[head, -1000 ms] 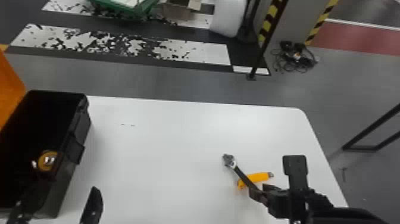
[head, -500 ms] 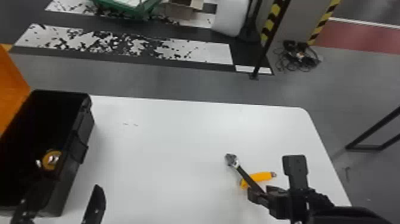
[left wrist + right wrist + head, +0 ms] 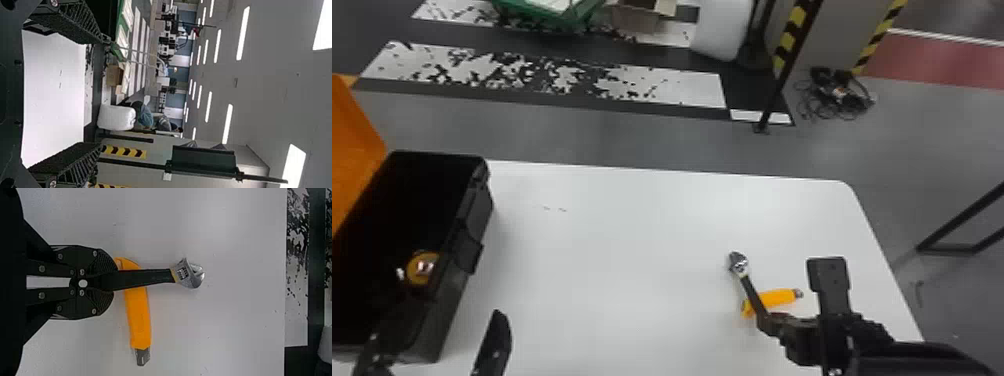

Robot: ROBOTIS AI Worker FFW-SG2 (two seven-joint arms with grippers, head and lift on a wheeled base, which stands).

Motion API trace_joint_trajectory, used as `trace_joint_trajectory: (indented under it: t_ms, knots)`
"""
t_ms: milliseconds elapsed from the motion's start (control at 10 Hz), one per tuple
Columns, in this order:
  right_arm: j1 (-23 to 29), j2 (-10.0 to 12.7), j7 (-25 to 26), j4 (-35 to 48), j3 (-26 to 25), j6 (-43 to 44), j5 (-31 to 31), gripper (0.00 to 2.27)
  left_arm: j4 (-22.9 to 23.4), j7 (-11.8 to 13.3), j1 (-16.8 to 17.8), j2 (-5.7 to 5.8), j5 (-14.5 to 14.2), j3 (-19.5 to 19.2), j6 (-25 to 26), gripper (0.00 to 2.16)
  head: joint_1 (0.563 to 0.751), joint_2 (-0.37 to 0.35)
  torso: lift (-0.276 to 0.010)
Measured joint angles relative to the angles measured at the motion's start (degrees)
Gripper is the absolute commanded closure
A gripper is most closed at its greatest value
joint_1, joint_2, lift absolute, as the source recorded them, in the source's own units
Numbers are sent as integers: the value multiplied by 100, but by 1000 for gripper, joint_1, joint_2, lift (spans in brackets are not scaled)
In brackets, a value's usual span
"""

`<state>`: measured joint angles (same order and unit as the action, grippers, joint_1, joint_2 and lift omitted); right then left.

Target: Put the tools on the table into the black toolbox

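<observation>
In the head view, my right gripper (image 3: 766,322) is at the right of the white table (image 3: 612,240), shut on the handle of an adjustable wrench (image 3: 739,264). The wrench (image 3: 156,276) extends from my right gripper (image 3: 105,282) in the right wrist view, crossing over a yellow utility knife (image 3: 138,317). That knife (image 3: 777,299) lies on the table. The black toolbox (image 3: 469,250) stands at the left with its orange lid raised and a yellow tape measure (image 3: 422,268) inside. My left gripper (image 3: 436,332), open at the toolbox's near end, also appears open in the left wrist view (image 3: 98,94).
Beyond the table's far edge (image 3: 662,171) are a green cart (image 3: 547,17), a cardboard box (image 3: 637,17) and a striped post (image 3: 788,42). Cables (image 3: 837,95) lie on the floor, and a black metal frame (image 3: 962,215) is at the right.
The wrench head has swung slightly to the right in the right gripper, which has shifted a little rightward. The head view has also shifted slightly, with the toolbox and knife appearing farther right.
</observation>
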<state>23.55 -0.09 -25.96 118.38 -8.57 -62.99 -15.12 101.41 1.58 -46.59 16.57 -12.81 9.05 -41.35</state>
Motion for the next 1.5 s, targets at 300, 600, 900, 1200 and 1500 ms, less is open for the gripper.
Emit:
trace_joint_trajectory:
  t_ms: [300, 600, 900, 1200, 1500]
  knots:
    - [22, 0, -205, 29, 31, 61, -41, 2243, 19, 0, -10, 7, -2, 0, -1, 66, 695, -132, -39]
    - [87, 0, -207, 176, 79, 98, -26, 2243, 28, 0, -25, 13, -2, 0, -17, 66, 695, -119, -39]
    - [225, 0, -207, 429, 86, 156, 1, 2243, 31, -5, -25, 13, -20, 0, -115, 63, 695, -114, -39]
    - [613, 0, -207, 839, 185, 920, 66, 2243, 152, 200, -31, 11, -86, -35, -350, 60, 695, -87, -39]
    - [932, 0, -282, 943, 328, 2004, 70, 2243, 398, 1053, -7, 0, -493, -97, -243, 60, 695, -69, -39]
